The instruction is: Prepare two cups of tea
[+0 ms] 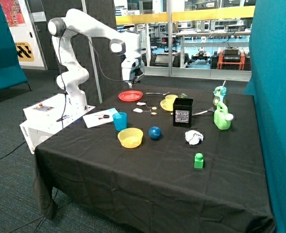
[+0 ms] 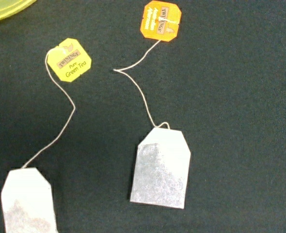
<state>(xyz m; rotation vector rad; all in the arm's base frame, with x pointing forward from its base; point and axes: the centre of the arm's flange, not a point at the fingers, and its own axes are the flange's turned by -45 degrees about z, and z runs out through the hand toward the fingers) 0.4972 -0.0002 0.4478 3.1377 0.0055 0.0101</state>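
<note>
Your gripper (image 1: pixel 132 80) hovers above the tea bags — I cannot tell its state. Drop onto the bag (image 2: pixel 160 168) at centre frame, clear of its string (image 2: pixel 138 92) — cups unfilled.

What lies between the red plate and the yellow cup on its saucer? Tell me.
The two tea bags lie there on the black cloth, strings and tags spread out, as the outside view shows, between the red plate and the yellow cup. The gripper hangs above them.

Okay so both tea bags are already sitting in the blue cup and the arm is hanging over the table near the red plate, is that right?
Not quite. Both tea bags lie flat on the black tablecloth, strings stretched out, as the wrist view shows; none is in the blue cup. The gripper does hang near the red plate.
</note>
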